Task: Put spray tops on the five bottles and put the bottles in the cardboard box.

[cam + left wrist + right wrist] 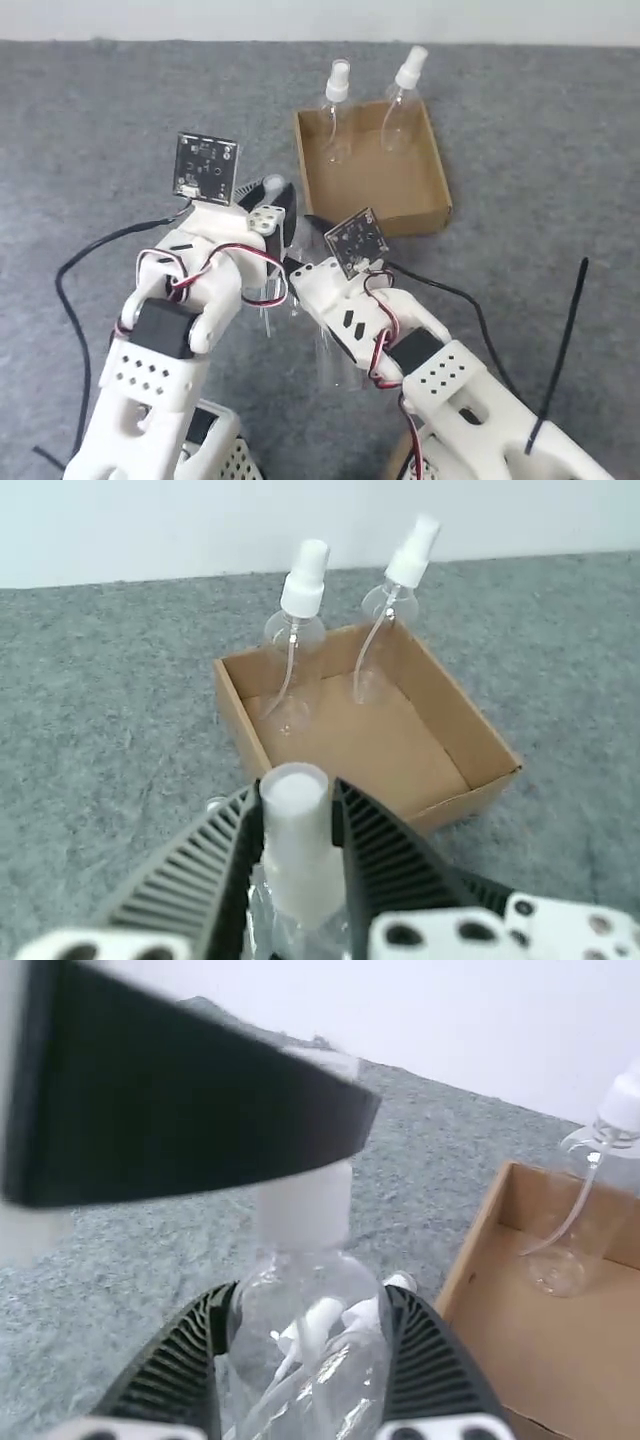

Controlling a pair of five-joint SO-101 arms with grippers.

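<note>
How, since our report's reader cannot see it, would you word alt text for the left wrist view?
The left gripper is opening around a white spray top atop a clear bottle. Beyond it on grey carpet, an open cardboard box holds two capped bottles at its far side.

The bottle is showing clear, glossy plastic; its top is looking white, smooth and matt. The box is showing matt brown cardboard, the carpet rough grey cloth.
</note>
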